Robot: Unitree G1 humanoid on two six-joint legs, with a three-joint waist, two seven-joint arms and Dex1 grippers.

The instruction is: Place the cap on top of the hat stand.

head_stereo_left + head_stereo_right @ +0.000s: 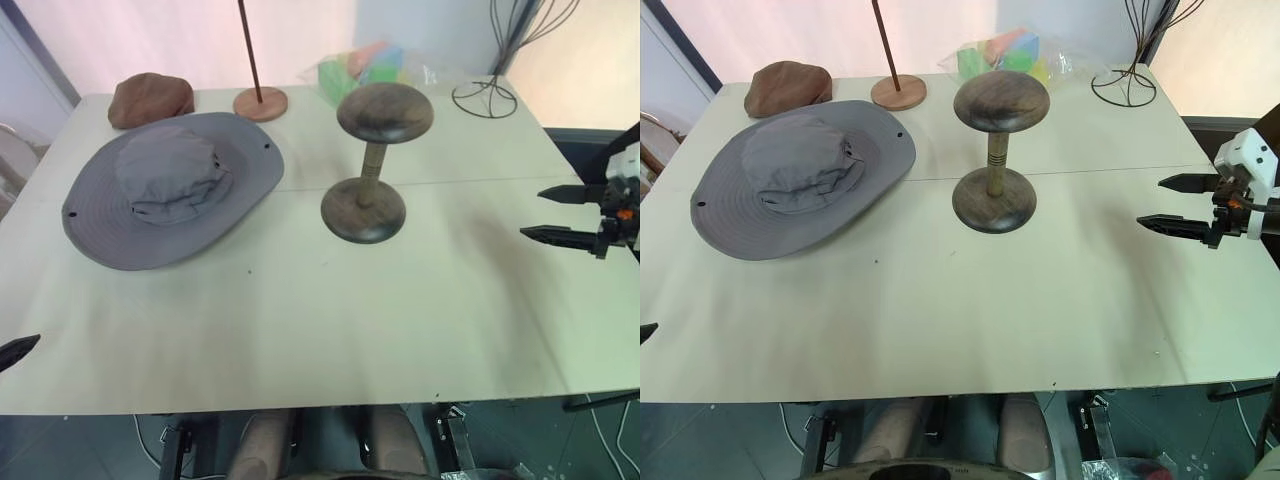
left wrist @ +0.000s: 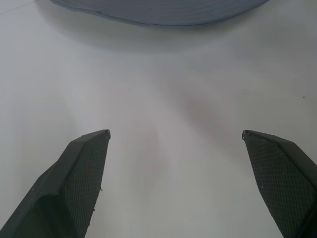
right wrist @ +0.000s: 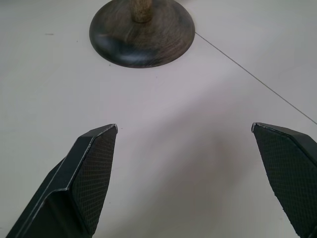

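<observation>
Left eye view: right claw [image 1: 545, 212] at the right edge over the tabletop [image 1: 330, 320], both black fingers spread wide, nothing between them, tips pointing toward the hat stand [image 1: 375, 160]. Hat stand upright, well apart from that claw, round base flat on the tabletop, ribbed stem rising to the bare domed top. Cap [image 1: 170, 187] beyond the stand on the far side from the right claw, lying flat, brim down, crown up and slightly crumpled, not touching the stand. Left claw [image 2: 176, 136] seen in the left wrist view: fingers [image 2: 79, 173] parted as wide as the right pair, empty, hanging well above bare tabletop, with the grey brim edge of the cap ahead of the tips, near but apart. In the head view, just one dark fingertip of it at the left edge, low. Right wrist view: base of the stand straight ahead of the open fingers, apart from them, a thin seam line across the tabletop beside it. Along the far edge of the table: small brown flat cap [image 1: 150, 98], thin pole on a reddish round base [image 1: 260, 102], a bag of coloured blocks [image 1: 365, 68], black wire stand [image 1: 485, 95].
</observation>
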